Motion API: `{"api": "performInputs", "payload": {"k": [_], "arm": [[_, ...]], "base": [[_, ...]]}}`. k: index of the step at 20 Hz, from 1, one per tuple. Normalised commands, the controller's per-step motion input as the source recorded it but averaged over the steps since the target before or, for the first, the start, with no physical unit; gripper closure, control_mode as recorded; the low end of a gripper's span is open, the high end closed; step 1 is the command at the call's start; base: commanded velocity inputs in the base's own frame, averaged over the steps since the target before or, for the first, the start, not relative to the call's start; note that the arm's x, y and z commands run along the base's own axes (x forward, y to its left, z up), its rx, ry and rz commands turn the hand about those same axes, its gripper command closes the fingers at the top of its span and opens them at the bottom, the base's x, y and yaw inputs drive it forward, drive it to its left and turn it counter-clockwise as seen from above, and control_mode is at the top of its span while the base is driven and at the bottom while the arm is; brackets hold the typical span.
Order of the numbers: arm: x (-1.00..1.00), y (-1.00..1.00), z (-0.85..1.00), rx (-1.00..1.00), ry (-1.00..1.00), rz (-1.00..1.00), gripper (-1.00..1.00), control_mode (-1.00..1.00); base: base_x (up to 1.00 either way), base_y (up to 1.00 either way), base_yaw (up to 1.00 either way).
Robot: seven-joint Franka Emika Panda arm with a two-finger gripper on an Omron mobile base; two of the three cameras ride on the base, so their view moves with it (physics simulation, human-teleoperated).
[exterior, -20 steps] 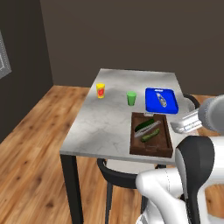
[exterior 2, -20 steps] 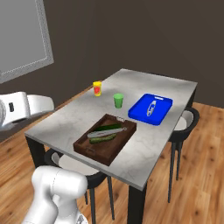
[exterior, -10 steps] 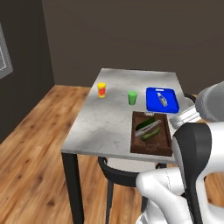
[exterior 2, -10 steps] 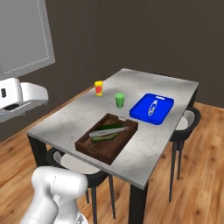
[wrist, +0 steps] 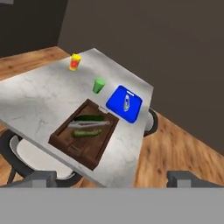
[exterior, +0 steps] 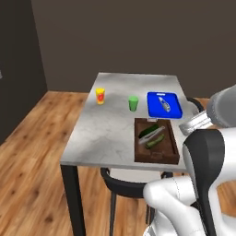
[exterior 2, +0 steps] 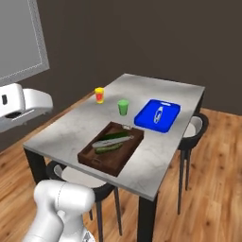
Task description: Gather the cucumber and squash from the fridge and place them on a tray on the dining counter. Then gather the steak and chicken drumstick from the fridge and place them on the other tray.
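Arm's white upper link (exterior 2: pixel 21 101) now higher and further left, away from dining counter (exterior 2: pixel 71 127)

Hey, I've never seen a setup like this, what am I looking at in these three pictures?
It's a rendered kitchen scene with a white robot arm on a driving base. Two pictures come from cameras on the base, behind the arm to its left and right. The third comes from a camera on its hand, where the gripper is open and holds nothing. On the marble table sit a brown tray with green vegetables and a silver utensil, a blue tray with a small utensil, a green cup and a yellow cup.
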Motion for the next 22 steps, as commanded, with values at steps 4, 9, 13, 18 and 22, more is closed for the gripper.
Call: {"api": "performInputs", "payload": {"k": [4, 9, 13, 18, 22], "arm": [[0.0, 0.0, 0.0, 0.0, 0.0, 0.0, -1.0, 1.0], [0.0, 0.0, 0.0, 0.0, 0.0, 0.0, -1.0, 1.0], [0.0, 0.0, 0.0, 0.0, 0.0, 0.0, -1.0, 1.0], [0.0, 0.0, 0.0, 0.0, 0.0, 0.0, -1.0, 1.0], [0.0, 0.0, 0.0, 0.0, 0.0, 0.0, -1.0, 1.0]], "base": [[-0.16, 0.28, -0.18], [-0.37, 0.33, 0.07], [-0.48, 0.1, 0.64], [-0.12, 0.0, 0.89], [-0.01, 0.05, 0.91]]}}
